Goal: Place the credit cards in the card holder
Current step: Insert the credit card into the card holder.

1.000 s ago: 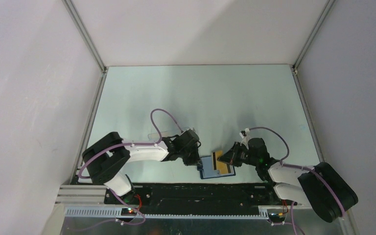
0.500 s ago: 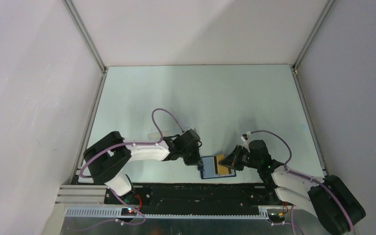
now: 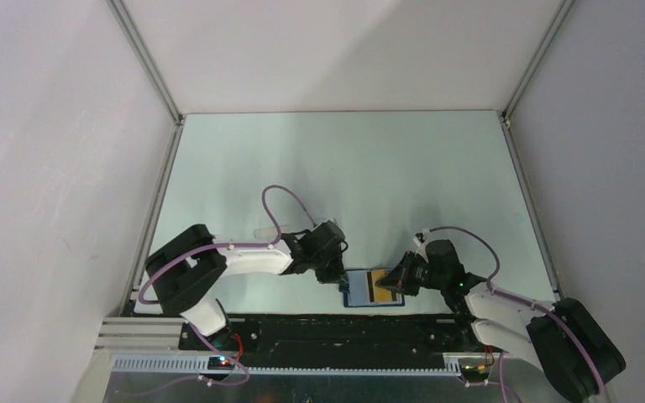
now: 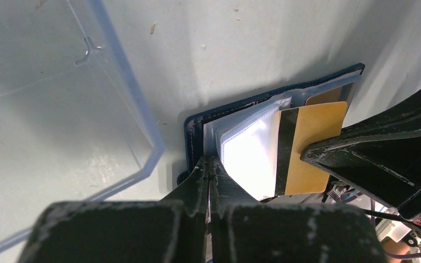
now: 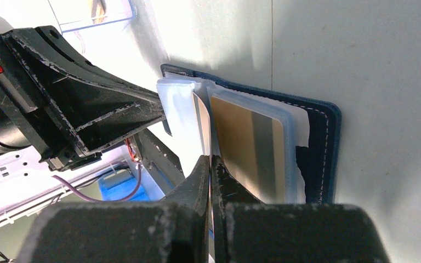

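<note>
Two arms reach in from the near edge of the worktop point(image 3: 344, 168), and their tools meet over the card holder point(image 3: 354, 295), which lies open and flat just beyond the arm bases, a little right of centre. The left tool point(image 4: 211, 164) is fully closed. Its tips are at the holder's left edge, where they appear to pinch one of the pale, see-through inner sleeves, though the exact contact is hard to make out. The right tool point(image 5: 211, 161) comes in from the opposite side, also fully closed, and grips a gold-tan credit card point(image 4: 312, 148) with a dark stripe along one edge. That card stands tilted over the open sleeves, its free edge down among them, just beside the left tool's tips. A second credit card point(image 5: 241, 145) sits flat inside a clear sleeve on the holder's right half, touching nothing but the sleeve. Just left of the holder, beyond the left tool, lies a clear tray point(image 4: 60, 142), close to the holder but apart from it. Farther back the pale green worktop runs to the rear wall.
</note>
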